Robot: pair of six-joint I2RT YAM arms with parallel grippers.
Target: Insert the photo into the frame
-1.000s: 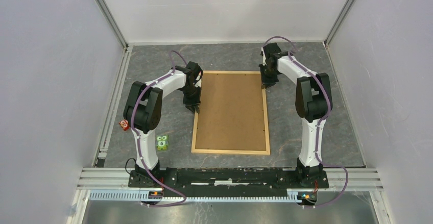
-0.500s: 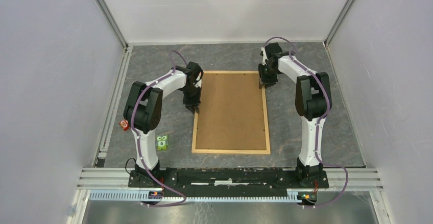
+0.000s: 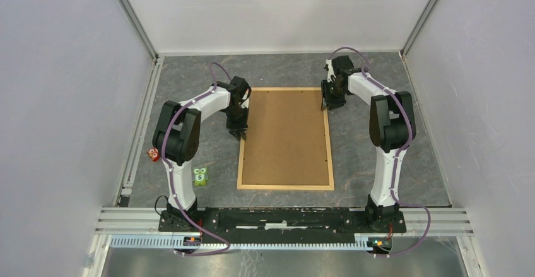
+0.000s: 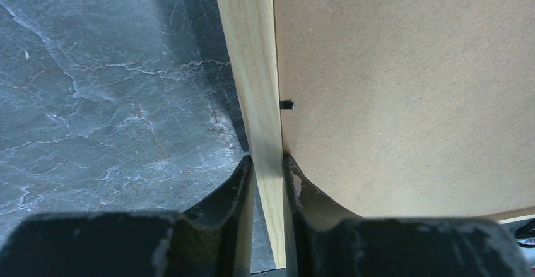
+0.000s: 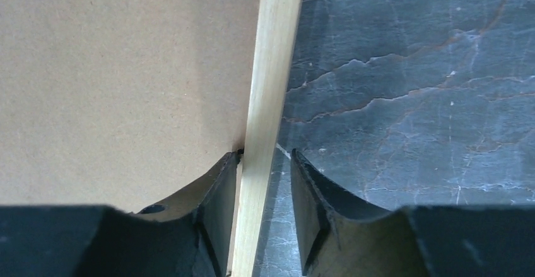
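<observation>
The frame of light wooden strips lies flat on the dark table, with a brown backing board filling it. The photo is hidden. My left gripper is at the frame's left side. In the left wrist view it is shut on the left strip, one finger on the board. My right gripper is at the far right corner. In the right wrist view it straddles the right strip, open; the outer finger stands clear of the wood.
A small black tab sticks out at the board's left edge. A red toy and a green owl figure sit on the table left of the frame. Grey walls close in both sides and the back.
The right gripper's jaws have opened off the frame's right strip, and that arm has shifted slightly. The left gripper and the frame have not moved.
</observation>
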